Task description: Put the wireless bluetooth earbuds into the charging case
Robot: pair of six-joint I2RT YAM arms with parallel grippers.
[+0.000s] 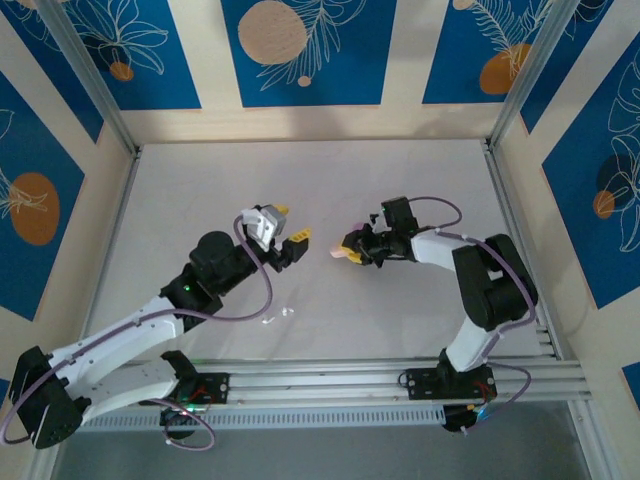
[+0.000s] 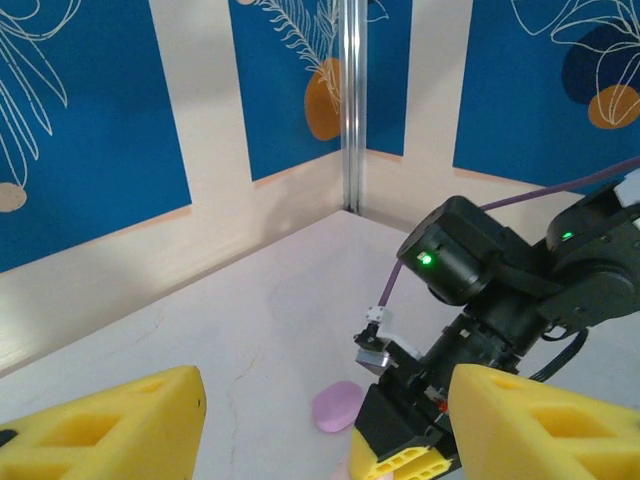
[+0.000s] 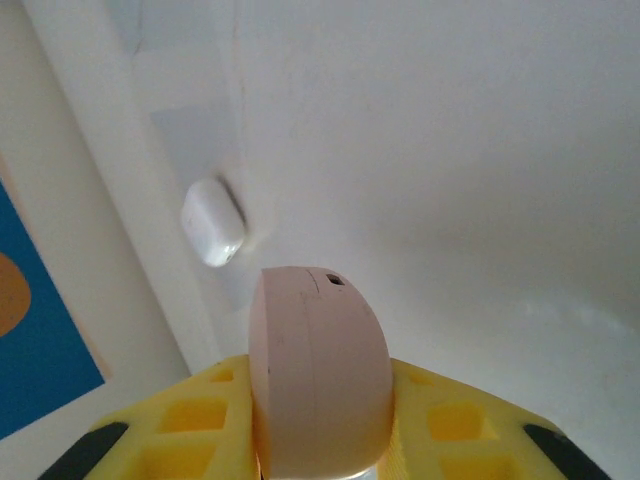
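My right gripper is shut on a pale pink pebble-shaped charging case, held on edge between the yellow fingers with its lid closed. The same pink case hangs above the middle of the table. My left gripper faces it from the left, open, with nothing between its yellow fingers. A purple case lies on the table beside my right gripper. Two tiny white earbuds lie on the table near the left arm's forearm.
A white case rests on the table near the wall's foot, beyond the pink case. The right arm's black wrist and purple cable stand close in front of my left gripper. Walls with blue panels enclose the white table.
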